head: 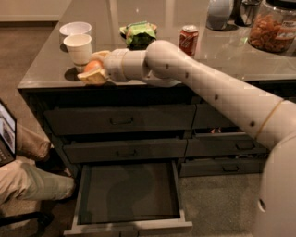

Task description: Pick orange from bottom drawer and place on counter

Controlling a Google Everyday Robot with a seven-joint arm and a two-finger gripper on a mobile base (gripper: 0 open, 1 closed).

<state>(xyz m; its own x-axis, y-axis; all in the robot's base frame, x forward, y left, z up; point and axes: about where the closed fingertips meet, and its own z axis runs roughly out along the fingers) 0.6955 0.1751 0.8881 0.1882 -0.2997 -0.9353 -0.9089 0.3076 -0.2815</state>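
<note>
My gripper reaches across the front left part of the counter, just in front of the white paper cup. Its pale fingers are shut on the orange, a small bright-orange fruit held low over the counter, at or just above its surface near the front edge. The bottom drawer is pulled out below, wide and shallow, and its dark inside shows nothing in it. The two drawers above it are closed.
A white bowl stands behind the cup. A green chip bag, a red soda can, a grey jug and a snack jar stand further back. A seated person's leg and laptop are at the left.
</note>
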